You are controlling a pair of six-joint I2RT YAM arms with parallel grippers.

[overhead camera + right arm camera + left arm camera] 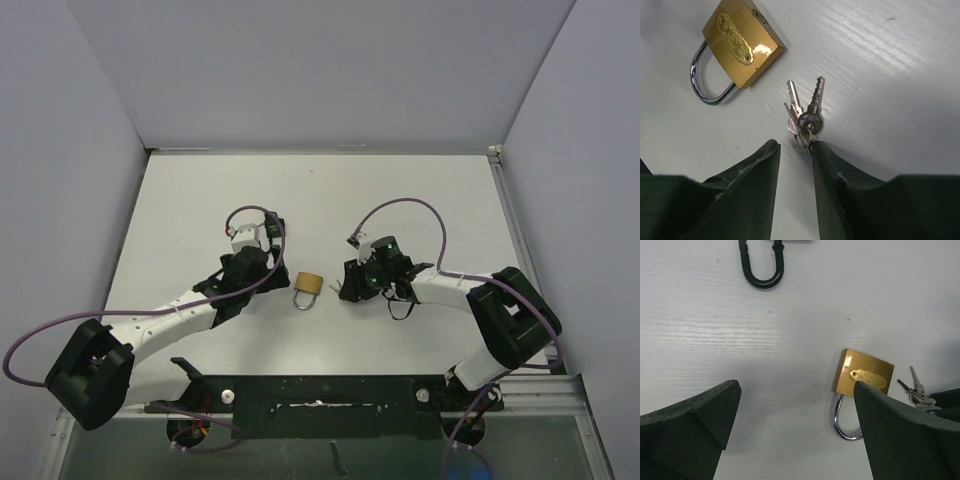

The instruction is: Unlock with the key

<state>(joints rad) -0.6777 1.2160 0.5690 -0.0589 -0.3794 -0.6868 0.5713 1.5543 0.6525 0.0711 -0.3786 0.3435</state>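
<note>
A brass padlock (308,286) with its chrome shackle closed lies flat on the white table between the two arms. It also shows in the left wrist view (864,369) and the right wrist view (742,42). A small bunch of silver keys (804,114) on a ring lies just to the right of it, also seen in the left wrist view (914,389). My right gripper (795,146) is open with a narrow gap, and the key ring lies at its tips, touching the right finger. My left gripper (797,390) is wide open and empty just left of the padlock, its right finger hiding part of the lock.
A black U-shaped loop (761,271) lies on the table beyond the left gripper. Purple cables (410,205) arch over both arms. Grey walls enclose the table at the back and sides.
</note>
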